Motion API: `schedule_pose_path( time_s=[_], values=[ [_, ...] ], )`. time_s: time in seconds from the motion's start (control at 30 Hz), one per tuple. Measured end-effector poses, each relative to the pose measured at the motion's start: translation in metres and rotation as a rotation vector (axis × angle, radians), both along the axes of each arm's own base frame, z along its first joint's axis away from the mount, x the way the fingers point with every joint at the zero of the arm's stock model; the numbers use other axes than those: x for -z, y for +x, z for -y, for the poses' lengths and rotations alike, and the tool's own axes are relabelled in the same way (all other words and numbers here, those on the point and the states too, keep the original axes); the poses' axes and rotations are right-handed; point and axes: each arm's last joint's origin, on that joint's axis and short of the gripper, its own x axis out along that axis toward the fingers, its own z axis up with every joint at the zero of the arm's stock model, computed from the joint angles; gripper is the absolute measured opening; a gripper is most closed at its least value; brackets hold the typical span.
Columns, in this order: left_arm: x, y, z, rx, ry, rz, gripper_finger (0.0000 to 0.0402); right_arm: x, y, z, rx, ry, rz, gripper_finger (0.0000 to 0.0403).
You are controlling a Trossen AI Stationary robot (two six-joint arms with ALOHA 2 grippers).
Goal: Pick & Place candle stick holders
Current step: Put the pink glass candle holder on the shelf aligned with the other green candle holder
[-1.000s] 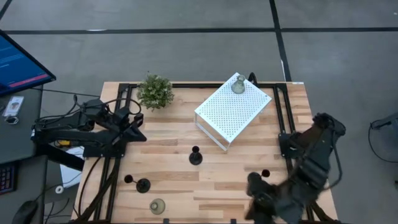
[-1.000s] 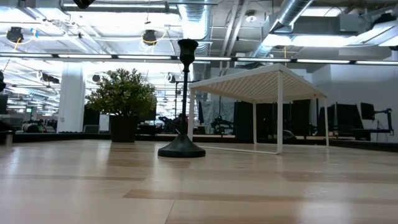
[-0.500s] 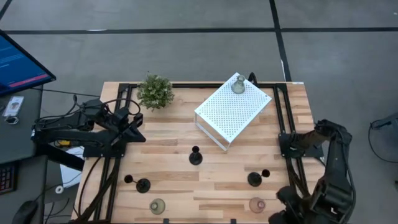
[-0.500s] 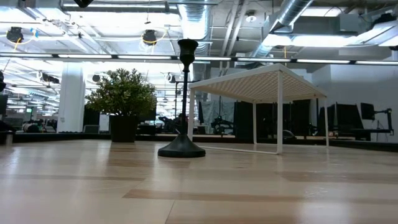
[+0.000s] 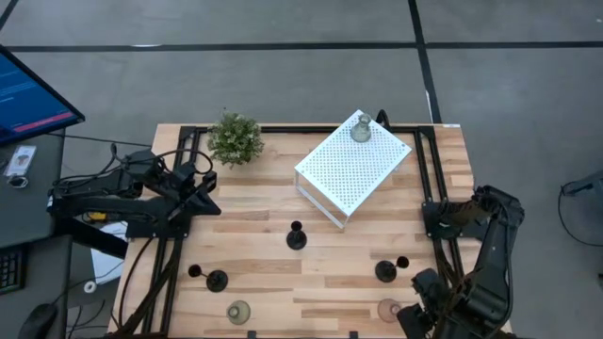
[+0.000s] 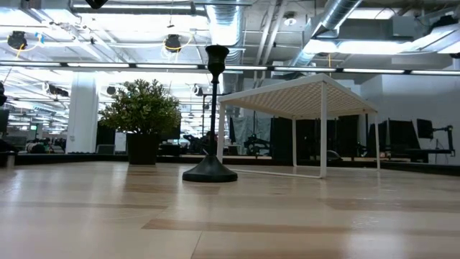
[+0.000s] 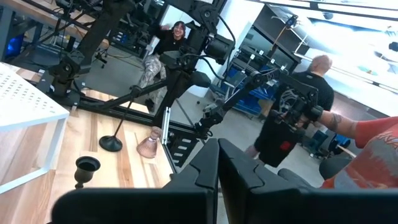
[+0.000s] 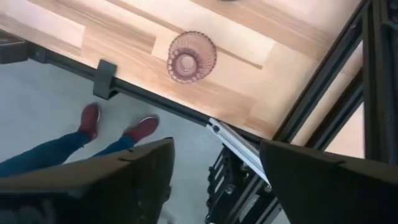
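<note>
Since last look my right gripper (image 8: 214, 171) pulled back off table's near right corner, fingers wide, empty; pink holder (image 5: 389, 309) stands beside it at near edge; my left gripper (image 7: 217, 180) shut, parked left side

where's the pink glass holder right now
In the high view the pink glass holder stands at the table's near edge on the right side, just below a black holder, with the open right gripper beside it.

The pale, smooth wooden plank table (image 5: 264, 235) has a faint sheen. The ribbed, translucent pink glass candle holder (image 8: 191, 56), beyond the matt dark fingers (image 8: 311, 180), looks glossy. The white perforated metal stand (image 5: 353, 169) looks matt.
</note>
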Motion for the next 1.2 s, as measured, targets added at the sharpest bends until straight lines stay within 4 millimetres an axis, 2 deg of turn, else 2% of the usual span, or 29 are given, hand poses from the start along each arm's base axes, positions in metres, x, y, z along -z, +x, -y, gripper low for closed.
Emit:
schedule_pose_path(
  time_s=[0.13, 0.47, 0.63, 1.2],
  values=[
    [0.000, 0.000, 0.000, 0.006, 0.000, 0.000, 0.0005, 0.012, -0.005, -0.007, 0.004, 0.003, -0.005, 0.0241],
    [0.000, 0.000, 0.000, 0.010, 0.000, 0.000, 0.0006, 0.051, 0.000, -0.023, -0.005, 0.091, 0.041, 0.0228],
    [0.000, 0.000, 0.000, 0.010, -0.007, -0.004, 0.0006, 0.064, -0.002, -0.026, -0.012, 0.096, 0.044, 0.0230],
    [0.000, 0.000, 0.000, 0.012, -0.025, -0.013, 0.0007, 0.069, 0.000, -0.014, 0.007, -0.024, 0.045, 0.0230]
  ],
)
